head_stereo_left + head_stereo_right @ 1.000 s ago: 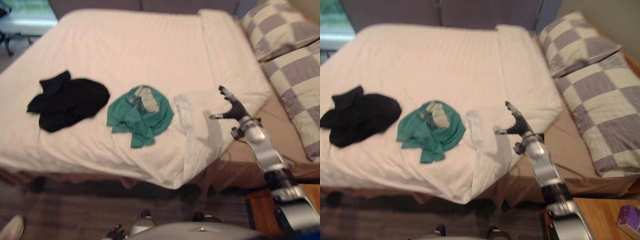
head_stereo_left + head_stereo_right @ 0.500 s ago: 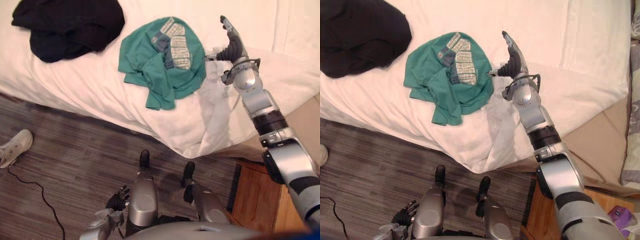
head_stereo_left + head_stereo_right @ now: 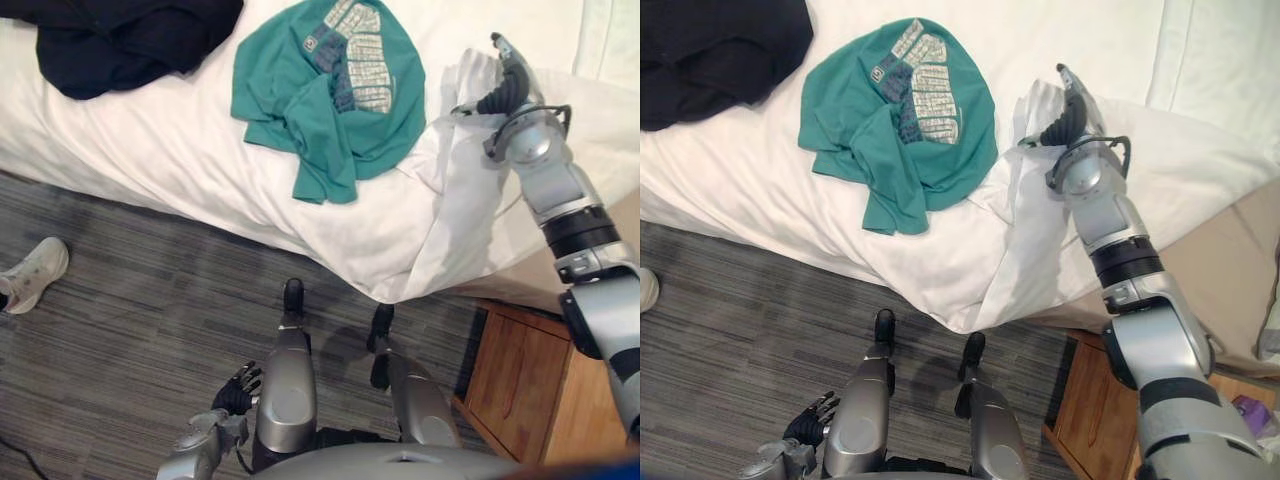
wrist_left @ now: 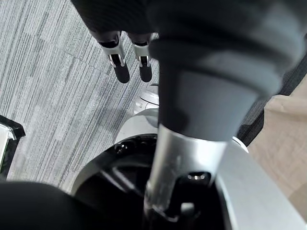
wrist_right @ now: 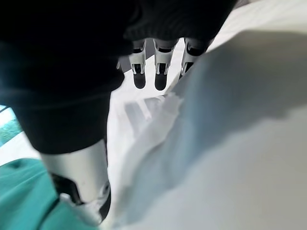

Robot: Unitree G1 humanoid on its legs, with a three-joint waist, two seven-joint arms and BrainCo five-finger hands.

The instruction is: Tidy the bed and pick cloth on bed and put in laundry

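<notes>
Crumpled green T-shirt: on white duvet, near bed edge, untouched.
Black garment: on duvet, left of shirt.
Right hand: fingers straight, against raised duvet fold beside shirt.
Left hand: low over grey floor, fingers relaxed.

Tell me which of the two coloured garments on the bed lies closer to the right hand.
The green T-shirt, just beside the right hand; the black garment lies farther off, beyond the shirt on its other side.
</notes>
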